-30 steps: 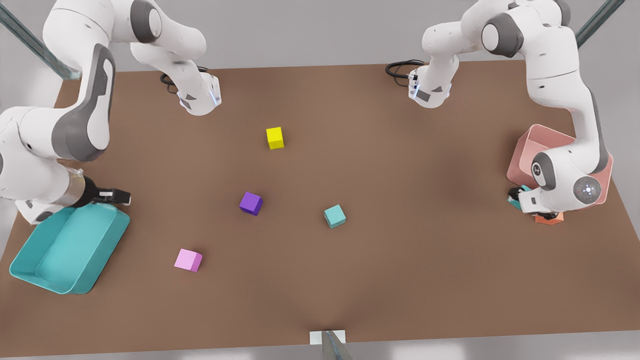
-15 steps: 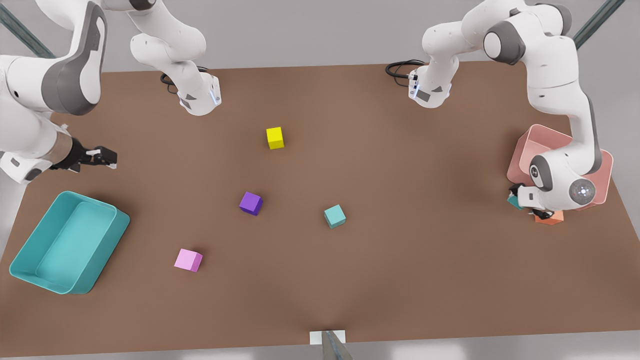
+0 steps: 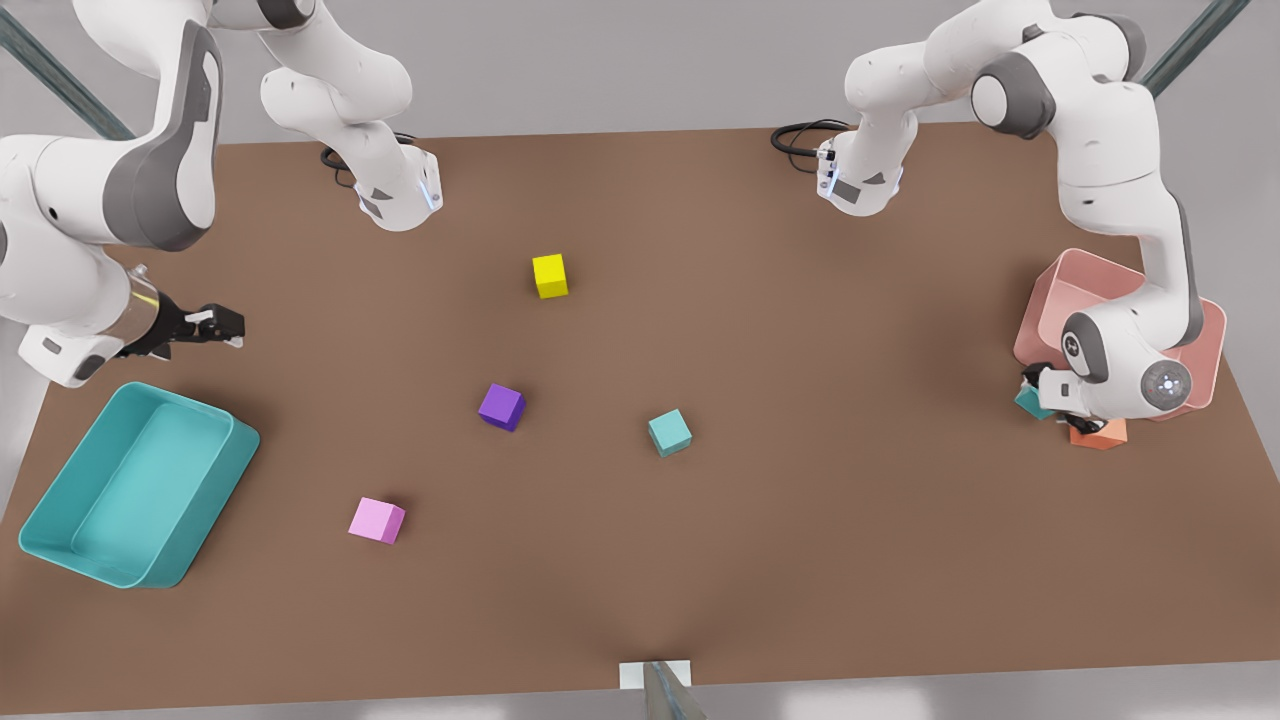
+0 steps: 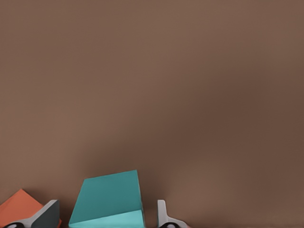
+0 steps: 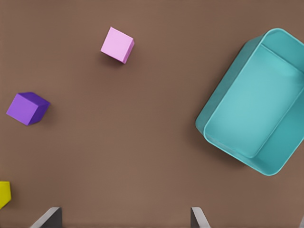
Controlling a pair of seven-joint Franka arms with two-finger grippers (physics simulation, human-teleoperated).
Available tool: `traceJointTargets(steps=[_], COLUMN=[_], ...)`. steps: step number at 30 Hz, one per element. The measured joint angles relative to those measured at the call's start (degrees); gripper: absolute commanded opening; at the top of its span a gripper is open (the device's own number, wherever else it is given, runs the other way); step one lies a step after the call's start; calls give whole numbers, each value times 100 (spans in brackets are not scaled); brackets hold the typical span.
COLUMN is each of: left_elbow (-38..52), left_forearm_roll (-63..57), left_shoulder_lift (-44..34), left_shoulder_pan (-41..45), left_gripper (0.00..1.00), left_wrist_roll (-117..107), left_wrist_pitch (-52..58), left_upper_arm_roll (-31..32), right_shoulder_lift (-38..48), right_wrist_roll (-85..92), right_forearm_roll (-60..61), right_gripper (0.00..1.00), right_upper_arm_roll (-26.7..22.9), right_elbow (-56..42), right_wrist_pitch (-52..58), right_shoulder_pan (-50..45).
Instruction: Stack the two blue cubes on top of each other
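One teal cube (image 4: 110, 199) sits between the left gripper's (image 3: 1045, 398) spread fingers (image 4: 46, 214), beside orange cube (image 3: 1098, 434) and pink bin (image 3: 1070, 280); close squarely before lifting. Other teal cube (image 3: 669, 432) mid-table, well apart. Right gripper (image 3: 205, 326) open, waiting near teal bin (image 3: 60, 545)

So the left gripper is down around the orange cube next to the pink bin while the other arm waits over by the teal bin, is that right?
Not quite. The left gripper is around a blue cube, not the orange cube, which lies just beside it, as the left wrist view shows. The rest holds: that happens beside the pink bin, and the right gripper waits near the teal bin.
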State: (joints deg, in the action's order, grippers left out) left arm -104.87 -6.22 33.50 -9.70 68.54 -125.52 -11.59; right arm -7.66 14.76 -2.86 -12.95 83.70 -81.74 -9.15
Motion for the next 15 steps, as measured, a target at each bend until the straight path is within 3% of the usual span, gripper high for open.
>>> traceJointTargets(steps=[15], left_elbow=[-14], left_forearm_roll=[-1], left_shoulder_lift=[180], left_shoulder_pan=[-107], left_gripper=[100], left_wrist_roll=[-196], left_wrist_pitch=[-6], left_upper_arm_roll=[-26], right_shoulder_lift=[-63], right_wrist_roll=[234], right_forearm_roll=[3], right_gripper=[100], right_upper_arm_roll=[-3], right_elbow=[0], right_wrist_pitch=[-29], right_shoulder_pan=[2])
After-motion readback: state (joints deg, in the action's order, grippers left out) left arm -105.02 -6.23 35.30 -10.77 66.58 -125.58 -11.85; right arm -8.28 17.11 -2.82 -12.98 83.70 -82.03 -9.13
